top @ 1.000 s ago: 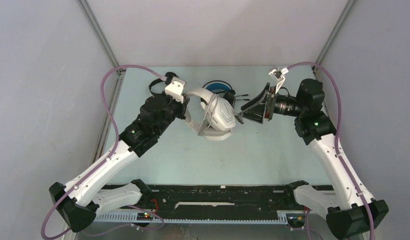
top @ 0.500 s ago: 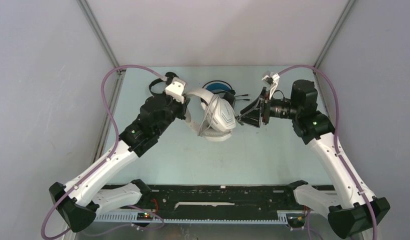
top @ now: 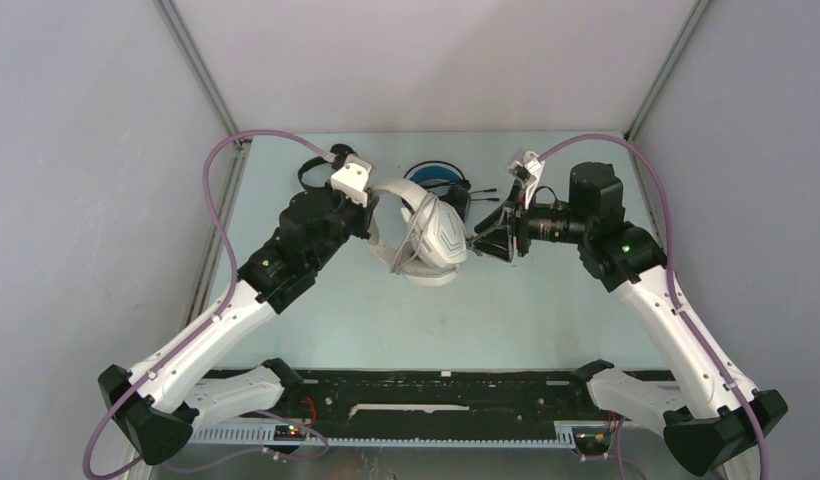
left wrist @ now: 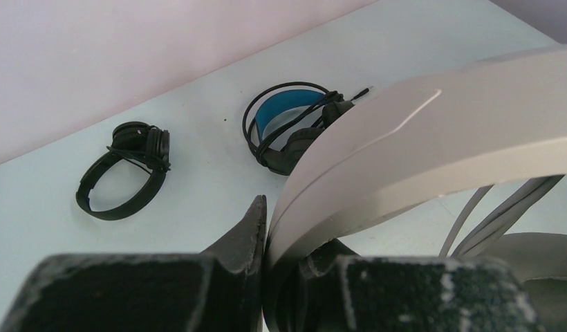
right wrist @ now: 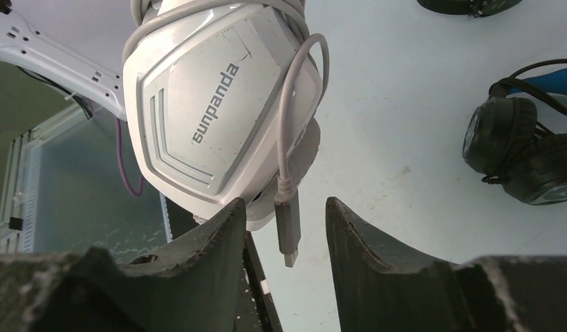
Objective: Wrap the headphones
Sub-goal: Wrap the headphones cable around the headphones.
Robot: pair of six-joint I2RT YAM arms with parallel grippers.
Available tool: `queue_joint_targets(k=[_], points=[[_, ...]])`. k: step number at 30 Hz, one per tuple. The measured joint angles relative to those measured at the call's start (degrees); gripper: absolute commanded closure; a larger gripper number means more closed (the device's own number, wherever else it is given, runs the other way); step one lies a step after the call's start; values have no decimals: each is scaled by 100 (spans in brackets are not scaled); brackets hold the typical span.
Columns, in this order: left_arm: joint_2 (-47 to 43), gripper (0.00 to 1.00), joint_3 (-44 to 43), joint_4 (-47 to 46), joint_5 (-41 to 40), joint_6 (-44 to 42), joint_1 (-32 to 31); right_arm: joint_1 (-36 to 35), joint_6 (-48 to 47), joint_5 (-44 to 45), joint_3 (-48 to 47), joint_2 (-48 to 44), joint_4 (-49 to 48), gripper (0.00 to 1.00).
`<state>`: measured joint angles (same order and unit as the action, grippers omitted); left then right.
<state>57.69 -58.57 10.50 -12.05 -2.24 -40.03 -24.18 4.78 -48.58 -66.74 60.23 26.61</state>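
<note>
The large white headphones are held up over the table's middle, their grey cable wound round the earcup. My left gripper is shut on the white headband; in the top view it sits at the band's left side. My right gripper stands open just right of the earcup. The cable's grey USB plug hangs between its fingers without touching either one.
The black pair with the blue headband lies behind the white one, also seen at the right of the right wrist view. The small all-black pair lies at the back left. Grey walls enclose the table.
My right arm has moved left and brought its gripper up to the white earcup, rolling as it came, with its jaws a little narrower. The left arm has kept its hold.
</note>
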Motion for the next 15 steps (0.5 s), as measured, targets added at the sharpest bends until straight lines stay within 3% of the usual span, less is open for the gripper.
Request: queue_joint_targets(k=[15], points=[[0,100,0,85,28,-282,4,-505,-940,863,-240,42,883,50]])
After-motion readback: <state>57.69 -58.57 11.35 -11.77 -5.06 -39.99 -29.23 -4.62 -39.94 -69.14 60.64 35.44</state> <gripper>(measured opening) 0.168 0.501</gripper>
